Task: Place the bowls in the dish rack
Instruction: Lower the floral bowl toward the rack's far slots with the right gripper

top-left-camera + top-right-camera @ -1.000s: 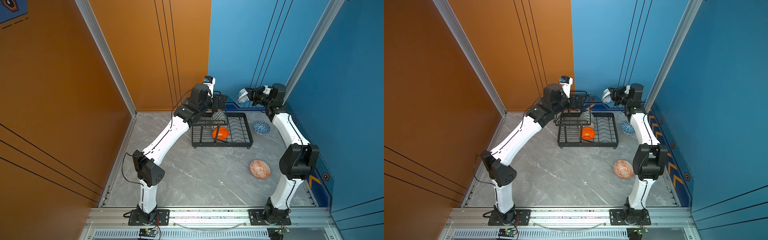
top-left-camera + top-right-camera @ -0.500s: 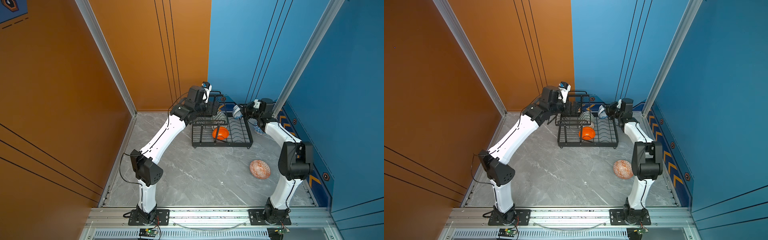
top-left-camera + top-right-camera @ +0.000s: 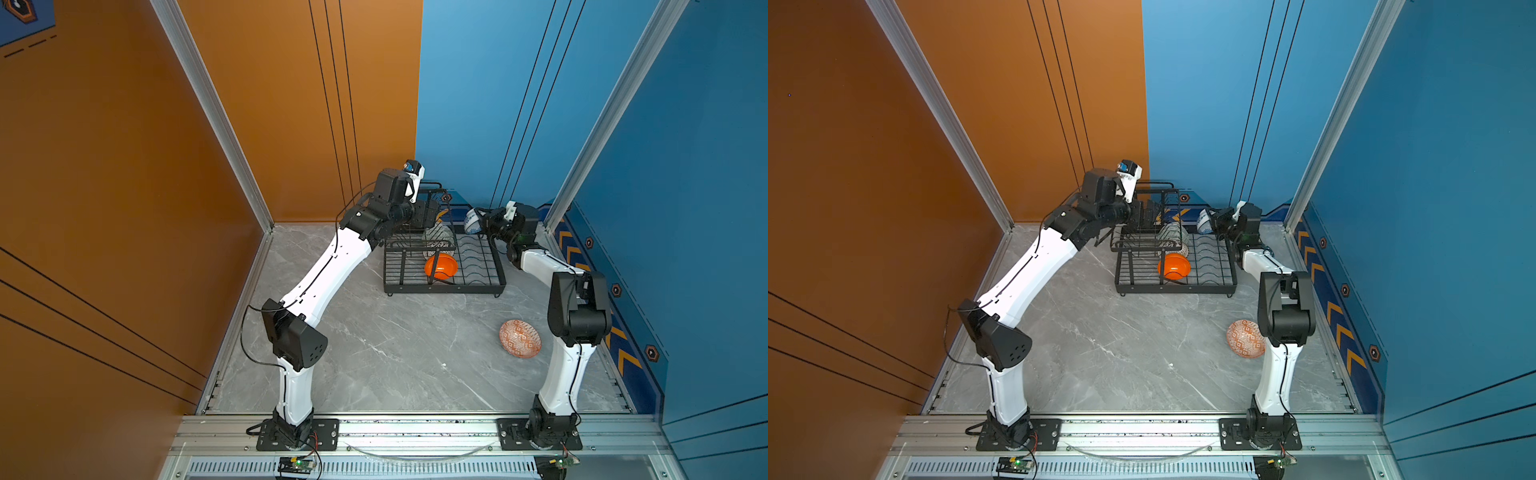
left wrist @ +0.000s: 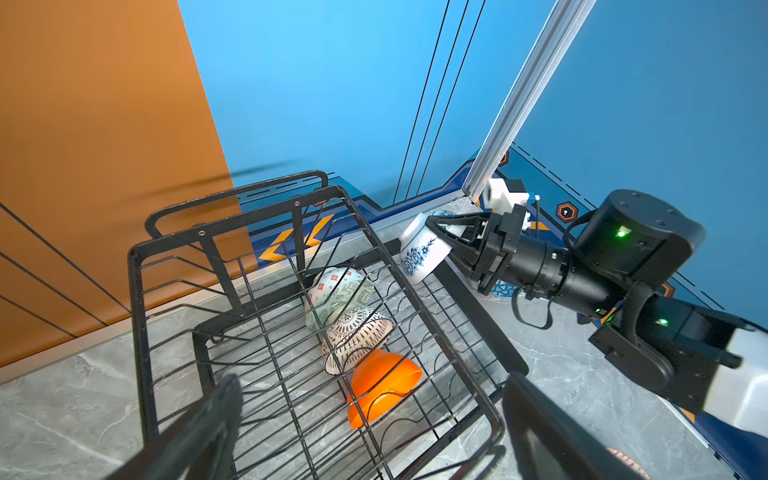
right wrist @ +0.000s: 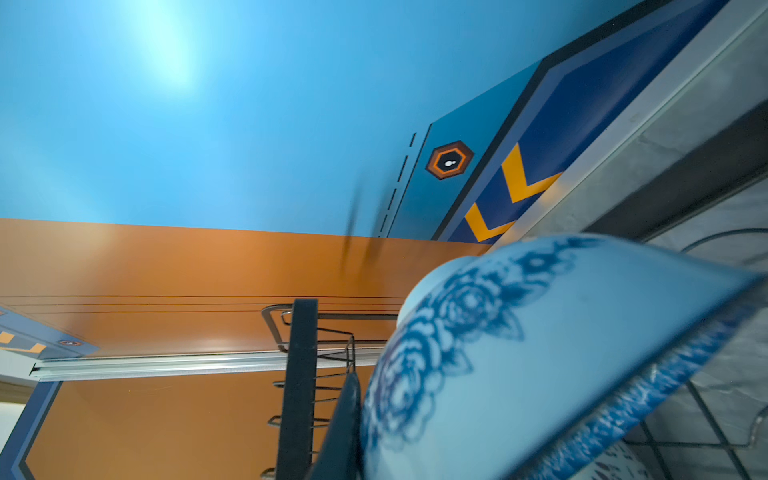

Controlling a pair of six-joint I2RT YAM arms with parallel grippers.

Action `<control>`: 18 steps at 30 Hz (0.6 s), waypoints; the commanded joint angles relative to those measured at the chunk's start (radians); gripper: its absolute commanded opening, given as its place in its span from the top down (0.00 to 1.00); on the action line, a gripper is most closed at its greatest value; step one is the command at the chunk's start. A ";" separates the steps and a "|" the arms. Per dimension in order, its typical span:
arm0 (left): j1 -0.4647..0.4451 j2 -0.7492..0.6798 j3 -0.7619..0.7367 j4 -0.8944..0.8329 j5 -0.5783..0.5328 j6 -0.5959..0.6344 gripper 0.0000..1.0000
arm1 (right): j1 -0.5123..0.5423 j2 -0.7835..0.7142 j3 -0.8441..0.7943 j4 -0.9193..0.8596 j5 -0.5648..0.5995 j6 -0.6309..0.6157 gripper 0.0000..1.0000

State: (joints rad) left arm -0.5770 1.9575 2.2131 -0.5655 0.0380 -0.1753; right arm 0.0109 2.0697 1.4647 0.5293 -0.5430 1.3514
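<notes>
The black wire dish rack [image 3: 444, 289] [image 3: 1177, 288] stands at the back of the table. On its lower tray lean a plain orange bowl [image 3: 441, 266] [image 4: 382, 386], a dark-lattice white bowl [image 4: 357, 336] and a pale-green patterned bowl [image 4: 340, 295]. My right gripper [image 3: 478, 219] [image 4: 440, 237] is shut on the rim of a blue-floral white bowl [image 3: 471, 220] [image 5: 540, 353], tilted on its side just above the rack's back right corner. My left gripper [image 3: 428, 212] [image 4: 372, 380] hangs open and empty over the raised basket [image 4: 415, 299]. An orange-red geometric bowl [image 3: 519, 337] [image 3: 1245, 337] lies on the table.
A blue triangle-patterned bowl [image 4: 500, 289] sits on the table behind my right wrist, mostly hidden. Orange and blue walls close in behind and beside the rack. The grey marble table [image 3: 395, 345] stretches in front of the rack.
My right gripper has come down and leftwards with the floral bowl, from high beside the wall to the rack's back right corner. The left gripper has shifted slightly and stays open.
</notes>
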 commanded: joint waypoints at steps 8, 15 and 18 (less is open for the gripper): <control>-0.009 0.032 0.033 0.002 0.032 0.017 0.02 | 0.010 0.070 -0.001 0.192 0.068 0.063 1.00; -0.002 0.033 0.034 0.002 0.039 0.016 0.02 | 0.029 0.108 -0.013 0.237 0.114 0.079 1.00; -0.003 0.029 0.031 0.003 0.042 0.017 0.02 | 0.037 0.122 -0.017 0.252 0.125 0.081 1.00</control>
State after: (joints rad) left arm -0.5816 1.9770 2.2211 -0.5655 0.0586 -0.1726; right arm 0.0376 2.1918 1.4525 0.6762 -0.4503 1.4208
